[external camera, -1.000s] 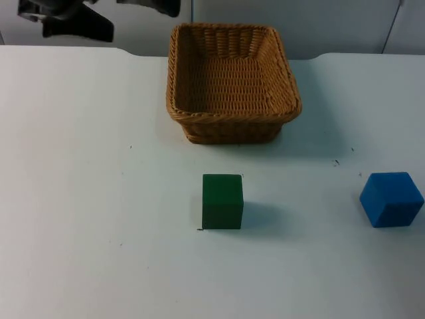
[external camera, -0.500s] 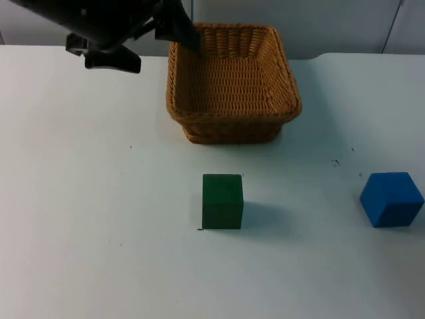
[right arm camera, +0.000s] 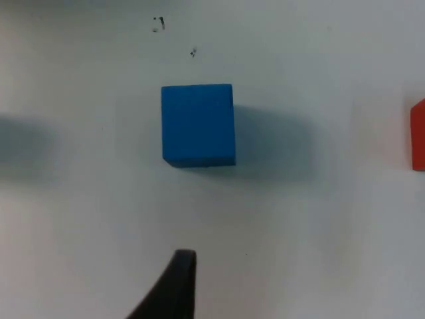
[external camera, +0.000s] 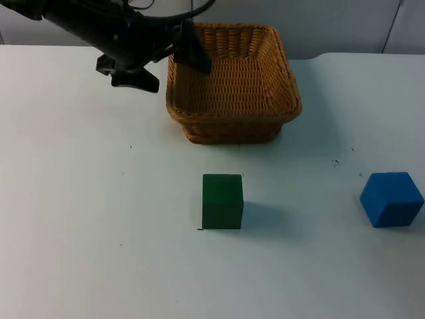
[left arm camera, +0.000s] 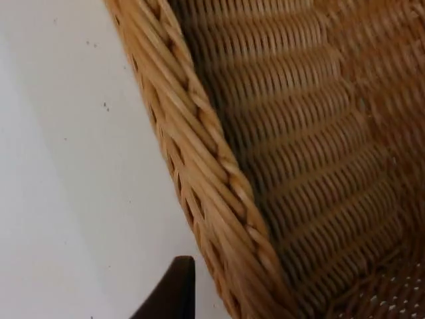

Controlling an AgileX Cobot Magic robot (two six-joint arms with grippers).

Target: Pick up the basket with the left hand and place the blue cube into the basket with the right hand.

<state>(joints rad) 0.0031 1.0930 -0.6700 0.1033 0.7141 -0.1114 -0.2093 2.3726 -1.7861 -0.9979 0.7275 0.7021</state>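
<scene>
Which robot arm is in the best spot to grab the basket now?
The left one. Its claw is open right at the basket, one finger inside the left rim and the other outside it. The blue cube sits far off on the table, and no other arm is near the basket.

A green cube [external camera: 222, 201] is seen standing on the white worktop [external camera: 80, 219], well apart from the left end effector [external camera: 166, 66] and nearer the camera than it. A few small dark specks are scattered over the worktop surface. A red object [right arm camera: 418, 135] is cut off by the frame edge, well apart from the right end effector's fingertip [right arm camera: 176, 282]. A grey partition wall [external camera: 319, 23] is seen behind the worktop's far edge.
</scene>
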